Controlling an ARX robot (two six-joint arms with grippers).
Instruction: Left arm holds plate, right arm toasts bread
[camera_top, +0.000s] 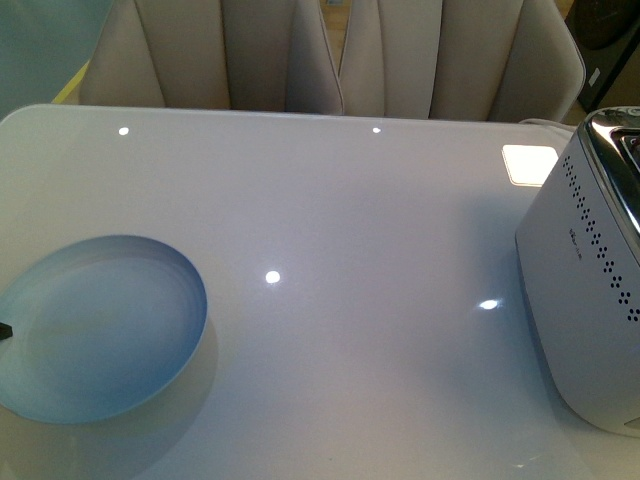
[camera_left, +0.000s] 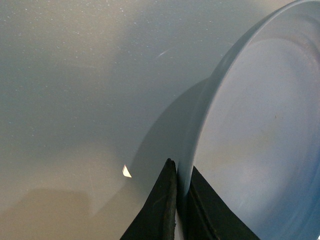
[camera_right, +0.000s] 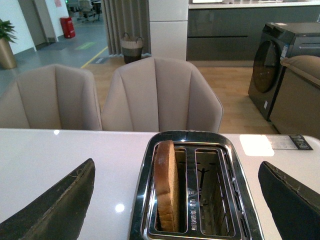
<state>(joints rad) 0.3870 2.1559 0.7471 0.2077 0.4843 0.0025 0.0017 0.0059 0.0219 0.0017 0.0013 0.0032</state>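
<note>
Front view: plate (camera_top: 100, 330) at 8 o'clock above surface (camera_top: 340, 230), toaster (camera_top: 590, 290) at 3 o'clock. Left wrist view alone shows left gripper (camera_left: 181, 200) jaws clamped on plate rim. Right wrist view alone shows bread (camera_right: 166, 182) upright in toaster slot, right gripper (camera_right: 175, 200) jaws spread wide above.

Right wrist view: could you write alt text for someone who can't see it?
A slice of brown bread stands upright in one slot of a shiny chrome toaster on a white table; the other slot is empty. The open black right gripper frames it, with beige chairs behind.
</note>
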